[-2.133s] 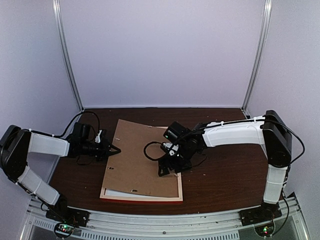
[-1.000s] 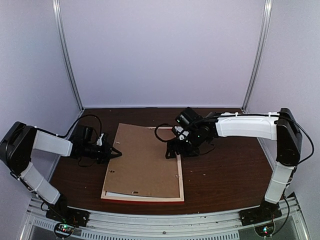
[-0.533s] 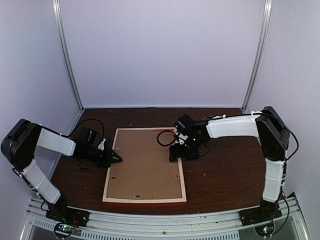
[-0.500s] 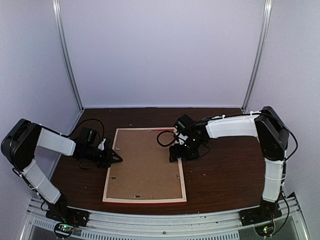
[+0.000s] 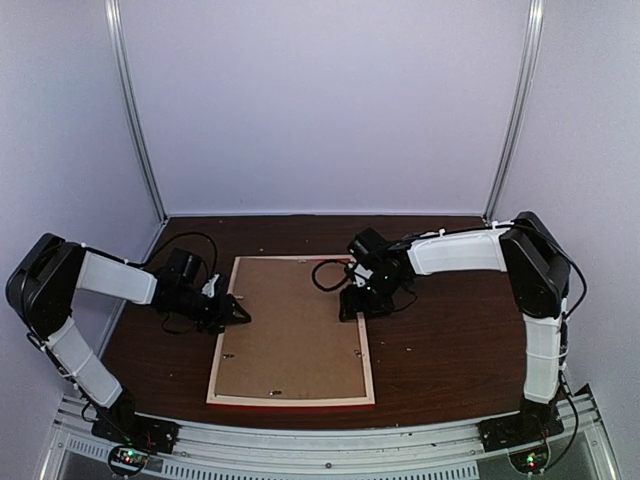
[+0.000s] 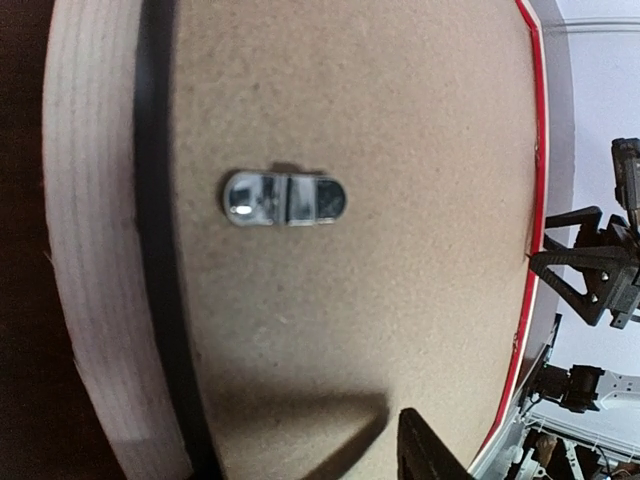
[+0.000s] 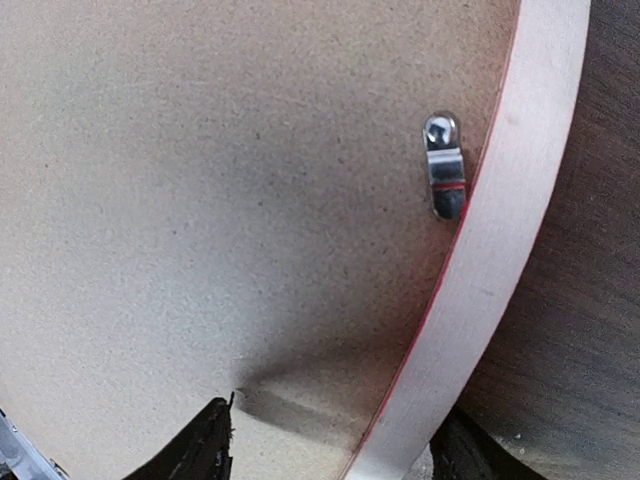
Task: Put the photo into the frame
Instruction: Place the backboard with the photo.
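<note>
The frame (image 5: 367,352) lies face down on the table, pale wood rails up, with a red strip along its near edge. A brown backing board (image 5: 290,325) lies flat inside it, and the photo is hidden beneath. My left gripper (image 5: 238,312) reaches over the left rail and looks open; one fingertip (image 6: 430,458) hovers above the board near a metal clip (image 6: 285,197). My right gripper (image 7: 335,455) is open and straddles the right rail (image 7: 500,250): one finger (image 7: 195,450) is over the board, the other beside the rail on the table. It holds nothing.
A second metal clip (image 7: 442,165) sits by the right rail. The dark wooden table (image 5: 450,350) extends to the right of the frame. Pale walls and metal posts (image 5: 135,120) enclose the back and sides. Cables trail behind both wrists.
The backing board's raised far end has dropped flat into the frame. My right gripper moved off the board to the right rail and narrowed. My left gripper opened and edged right.
</note>
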